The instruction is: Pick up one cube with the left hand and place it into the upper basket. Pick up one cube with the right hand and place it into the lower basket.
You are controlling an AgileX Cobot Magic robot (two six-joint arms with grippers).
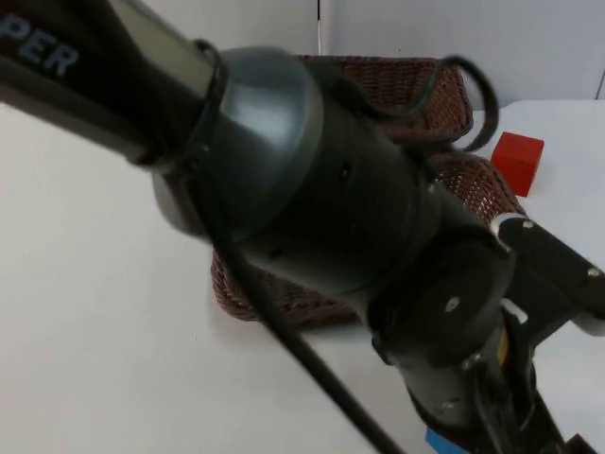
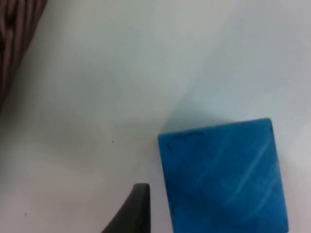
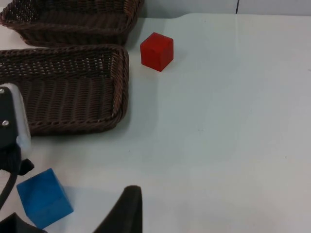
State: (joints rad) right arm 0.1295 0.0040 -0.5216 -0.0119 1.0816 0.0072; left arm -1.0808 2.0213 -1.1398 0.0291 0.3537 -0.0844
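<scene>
Risk: the left gripper, low beside the blue cube, could nudge it away; its fingers are well apart, but whether they are closing cannot be told. The right gripper waits near the lower basket, opening unclear.

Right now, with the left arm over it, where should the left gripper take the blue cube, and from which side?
Probably from straight above, fingers closing on two opposite vertical faces of the blue cube. It sits flat on the white table, apart from the lower basket, so its sides look free. The left gripper's fingertip is already beside one face. The right gripper waits, with the red cube ahead.
</scene>
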